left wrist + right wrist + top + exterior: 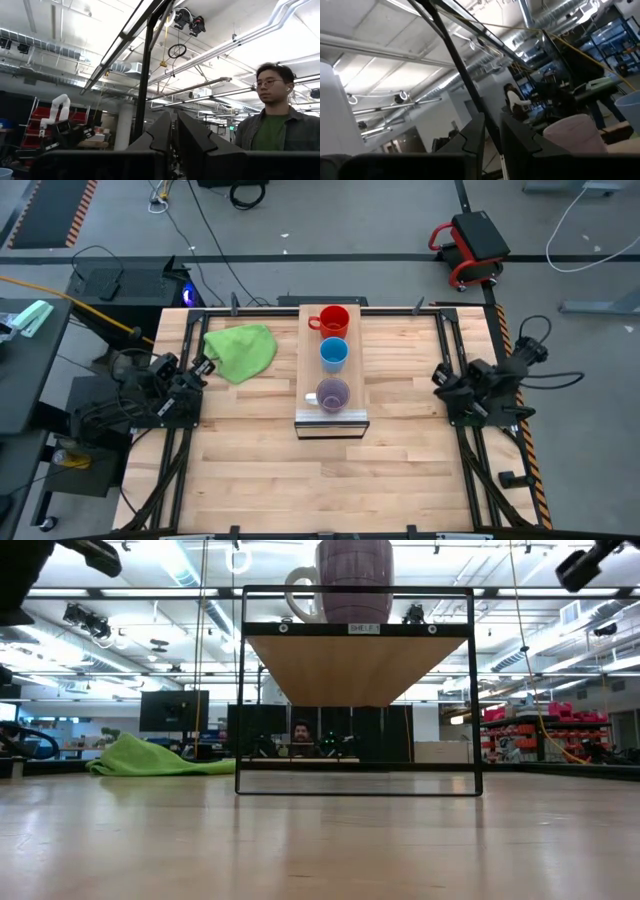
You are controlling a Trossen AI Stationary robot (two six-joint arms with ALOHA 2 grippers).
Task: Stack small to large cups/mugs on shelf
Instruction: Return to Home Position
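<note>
Three cups stand in a row on the light-wood shelf point(309, 370), each on its own base. The red mug point(334, 321) is at the far end, the bright blue cup point(333, 354) in the middle, and the purple mug point(333, 394) near the silver strip point(332, 421). In the low view the shelf point(356, 660) sits raised on a black frame, with the purple mug point(352, 580) on top. My left gripper point(203, 366) waits at the table's left edge and my right gripper point(440, 376) moves at its right edge. The left is shut, the right slightly open, and they touch nothing.
A crumpled green cloth point(241, 350) lies on the table left of the shelf's far end, close to my left gripper. Bare tabletop point(330, 480) stretches in front of the shelf. A person point(272, 117) stands beyond the table in the left wrist view.
</note>
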